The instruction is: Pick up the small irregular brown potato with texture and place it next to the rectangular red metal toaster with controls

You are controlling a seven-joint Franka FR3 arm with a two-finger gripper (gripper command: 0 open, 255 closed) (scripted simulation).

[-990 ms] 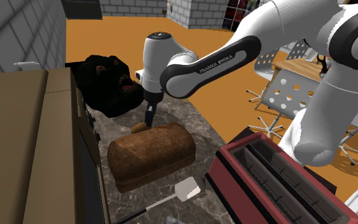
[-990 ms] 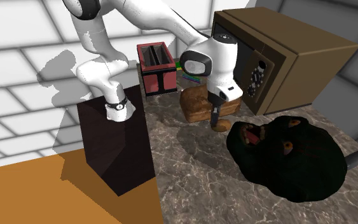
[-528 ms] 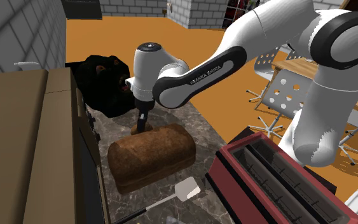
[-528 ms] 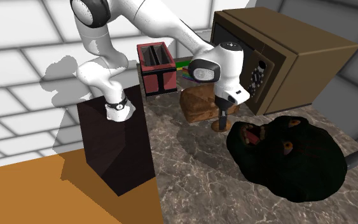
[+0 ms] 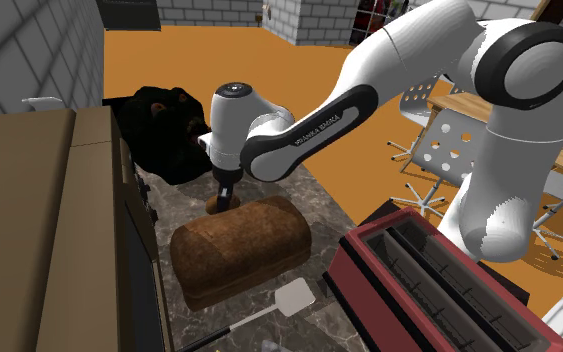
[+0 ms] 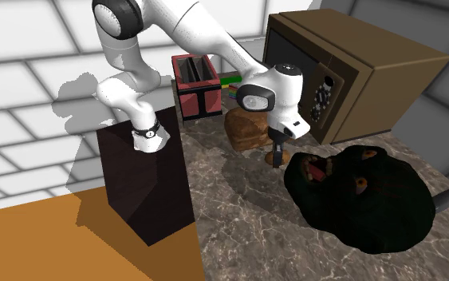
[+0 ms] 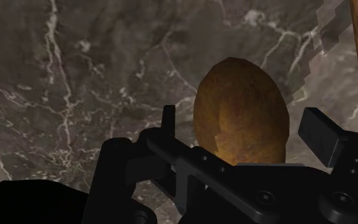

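counter (image 5: pixel 176 205): marble, carries all items | toaster (image 5: pixel 439 290): red, 4 o'clock from loaf, shoulder view | loaf (image 5: pixel 239 245): lies between potato and toaster, so the carry must clear it | gripper (image 5: pixel 225 197): vertical over potato; fingers (image 7: pixel 320 130) spread wide, straddling it, not yet clamped | potato (image 7: pixel 241 118): resting on counter, 11 o'clock of loaf

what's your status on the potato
Gripper open, straddling potato, no grip yet. Potato on the counter. Bread loaf lies between it and the toaster.
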